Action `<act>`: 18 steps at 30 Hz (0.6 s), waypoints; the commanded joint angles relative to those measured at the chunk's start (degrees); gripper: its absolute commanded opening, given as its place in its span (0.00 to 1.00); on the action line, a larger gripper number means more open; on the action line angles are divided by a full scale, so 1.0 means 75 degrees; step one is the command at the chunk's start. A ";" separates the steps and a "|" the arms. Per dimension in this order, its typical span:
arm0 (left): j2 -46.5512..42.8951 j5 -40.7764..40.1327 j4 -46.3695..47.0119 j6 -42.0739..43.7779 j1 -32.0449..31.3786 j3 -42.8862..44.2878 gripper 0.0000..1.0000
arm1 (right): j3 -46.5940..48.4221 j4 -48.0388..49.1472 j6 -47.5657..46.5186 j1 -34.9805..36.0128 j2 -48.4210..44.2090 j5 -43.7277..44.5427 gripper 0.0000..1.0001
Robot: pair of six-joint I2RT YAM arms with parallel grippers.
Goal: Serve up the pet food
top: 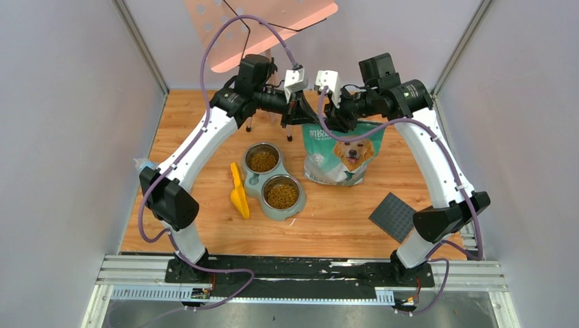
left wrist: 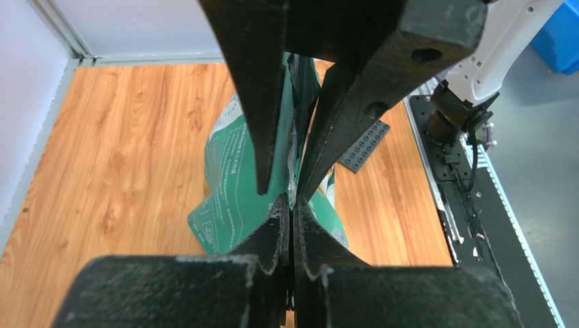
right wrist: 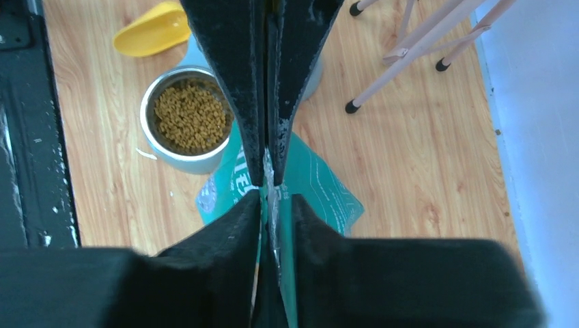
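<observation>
Two steel bowls (top: pixel 299 197) at the near centre each hold pet food (top: pixel 281 194), small brown pellets lying well below the rims. Only the overhead view shows both, beside a yellow scoop (top: pixel 239 195). Farther back stands the teal bag (top: pixel 341 154): the left gripper (left wrist: pixel 292 205) is pinched tight on its top edge, while the right gripper (right wrist: pixel 275 198) brackets that edge slightly parted, grip unclear.
</observation>
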 commanded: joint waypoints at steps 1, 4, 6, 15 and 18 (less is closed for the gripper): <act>0.0136 0.0168 -0.0818 0.0685 -0.0046 0.0575 0.00 | 0.0453 -0.0589 -0.0220 -0.0068 -0.0067 0.0384 0.29; 0.0112 0.0120 -0.0843 0.0736 -0.0047 0.0572 0.00 | 0.0760 -0.1054 -0.0258 -0.0188 0.0058 0.0467 0.23; 0.0103 0.0123 -0.0843 0.0731 -0.0039 0.0560 0.00 | 0.0732 -0.1113 -0.0310 -0.0265 -0.0004 0.0488 0.15; -0.0039 0.0154 -0.0063 0.0347 -0.0111 0.0232 0.25 | 0.0925 -0.1343 -0.0385 -0.0365 0.0041 0.0125 0.00; -0.0130 -0.0115 0.0520 0.0365 -0.0311 -0.0049 0.35 | 0.1029 -0.1319 -0.0328 -0.0364 0.0105 0.0090 0.00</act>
